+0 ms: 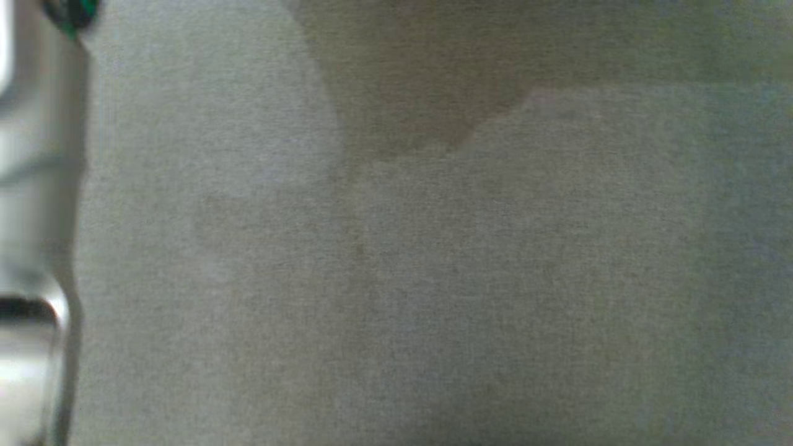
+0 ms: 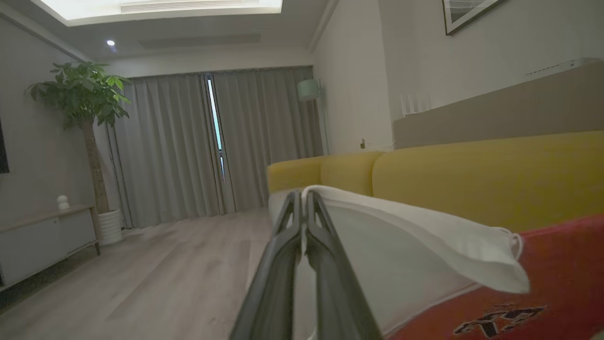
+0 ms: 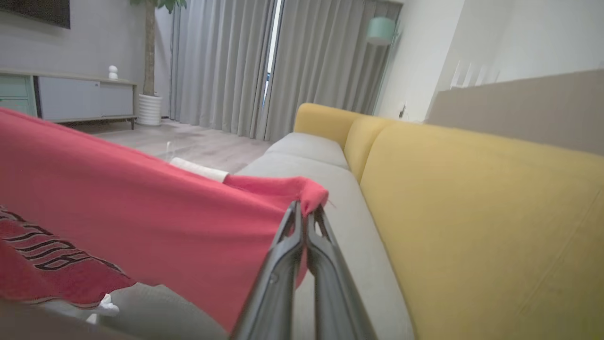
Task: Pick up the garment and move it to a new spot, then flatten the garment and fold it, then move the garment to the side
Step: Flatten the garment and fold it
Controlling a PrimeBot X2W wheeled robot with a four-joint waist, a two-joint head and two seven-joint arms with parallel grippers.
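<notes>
The garment is red with black lettering and a white part. It hangs stretched above the grey sofa seat. In the left wrist view my left gripper is shut on the white edge, and the red cloth runs off to the lower right. In the right wrist view my right gripper is shut on a bunched red corner, with the cloth spreading left and down. The head view is blurred: a grey woven surface seen close up and a shiny metal part at the left edge.
A yellow sofa backrest runs along the right of the seat, also seen as the yellow backrest in the left wrist view. Beyond lie a wooden floor, grey curtains, a potted plant and a low cabinet.
</notes>
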